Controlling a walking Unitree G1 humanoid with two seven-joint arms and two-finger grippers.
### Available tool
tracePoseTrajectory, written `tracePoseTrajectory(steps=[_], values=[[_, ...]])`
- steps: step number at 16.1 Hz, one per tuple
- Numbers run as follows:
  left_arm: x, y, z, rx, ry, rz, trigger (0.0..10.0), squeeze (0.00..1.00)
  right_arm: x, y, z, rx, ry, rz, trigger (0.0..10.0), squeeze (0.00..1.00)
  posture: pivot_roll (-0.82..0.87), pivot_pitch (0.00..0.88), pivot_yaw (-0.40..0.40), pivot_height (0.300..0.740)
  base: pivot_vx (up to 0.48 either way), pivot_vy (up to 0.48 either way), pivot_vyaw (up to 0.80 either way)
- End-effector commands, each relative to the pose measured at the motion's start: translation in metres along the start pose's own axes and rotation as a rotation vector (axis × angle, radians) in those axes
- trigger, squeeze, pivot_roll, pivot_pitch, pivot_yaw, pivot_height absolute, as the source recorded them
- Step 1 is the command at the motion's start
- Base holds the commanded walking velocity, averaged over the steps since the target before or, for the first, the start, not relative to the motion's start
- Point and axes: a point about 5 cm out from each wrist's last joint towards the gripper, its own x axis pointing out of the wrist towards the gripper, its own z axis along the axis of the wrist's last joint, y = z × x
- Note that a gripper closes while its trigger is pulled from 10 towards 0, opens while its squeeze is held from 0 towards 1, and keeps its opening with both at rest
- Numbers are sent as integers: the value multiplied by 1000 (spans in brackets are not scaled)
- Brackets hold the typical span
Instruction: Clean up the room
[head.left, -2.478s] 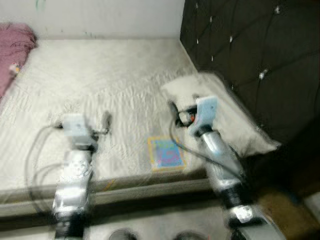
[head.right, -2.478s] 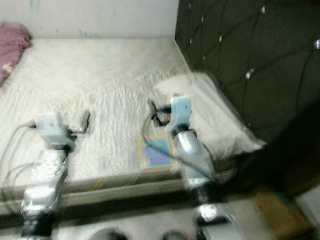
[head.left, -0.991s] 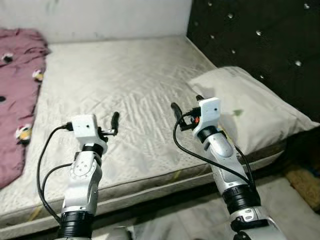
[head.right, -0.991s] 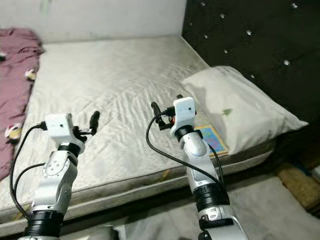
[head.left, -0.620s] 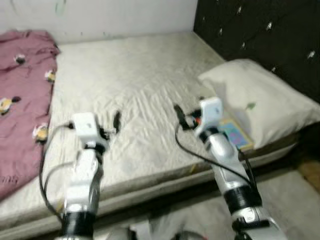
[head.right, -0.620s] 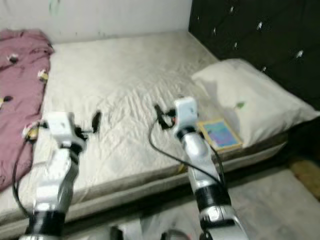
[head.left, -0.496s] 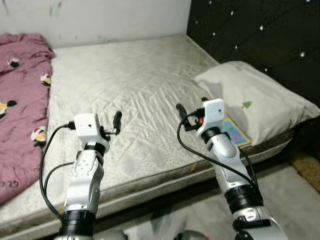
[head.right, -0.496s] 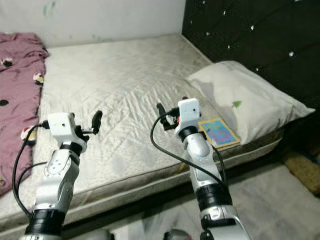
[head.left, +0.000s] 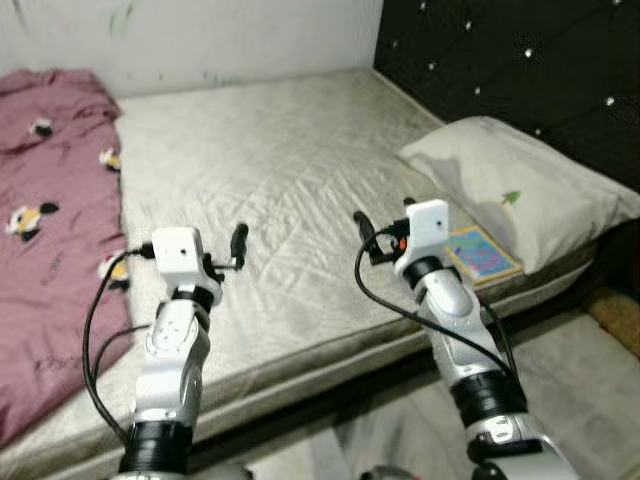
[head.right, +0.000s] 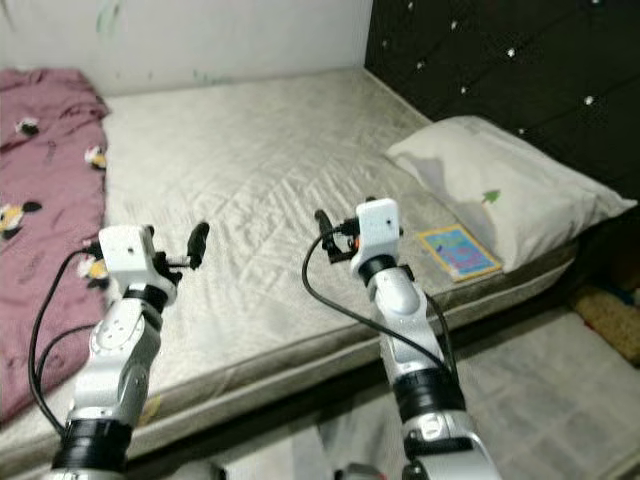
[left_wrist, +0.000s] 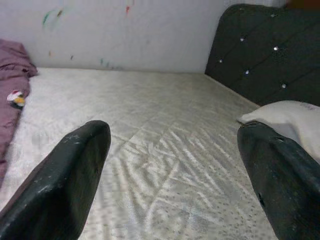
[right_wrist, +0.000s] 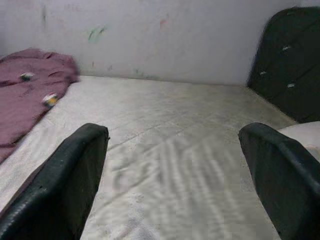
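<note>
A pale quilted mattress (head.left: 270, 160) lies before me. A crumpled pink blanket (head.left: 50, 220) with small cartoon prints covers its left side. At the right a white pillow (head.left: 510, 180) rests against the black tufted headboard (head.left: 500, 60). A small colourful book (head.left: 483, 252) lies flat beside the pillow, near the bed's front edge. My left gripper (head.left: 238, 240) hovers over the mattress just right of the blanket, open and holding nothing. My right gripper (head.left: 372, 222) hovers left of the book, also open. Both wrist views show the fingers (left_wrist: 75, 170) (right_wrist: 280, 170) spread wide over bare mattress.
A pale wall (head.left: 220, 35) with faint paint marks runs behind the bed. Grey floor (head.left: 570, 370) runs along the bed's front edge, and a brown mat (head.left: 618, 312) lies at the far right by the headboard.
The whole picture has shifted, so the camera has moved; more of the pink blanket and the book now show. Both arms keep the same raised pose with open fingers.
</note>
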Motion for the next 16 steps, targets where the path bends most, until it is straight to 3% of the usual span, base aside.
tracePoseTrajectory(steps=[1, 8, 16], values=[[0, 5, 5, 9, -29, 5, 10000, 0, 5, 7, 9, -8, -27, 29, 10000, 0, -54, 0, -40, 740, 0, 0, 0], [-1, 4, 7, 0, -42, -5, 10000, 0, 6, 7, 9, -22, -30, 37, 10000, 0, -55, 0, -43, 740, 0, 0, 0], [-2, 4, 6, -15, -40, -5, 10000, 0, 6, 7, 8, -21, -24, 32, 10000, 0, -55, 0, -43, 740, 263, 395, 0]])
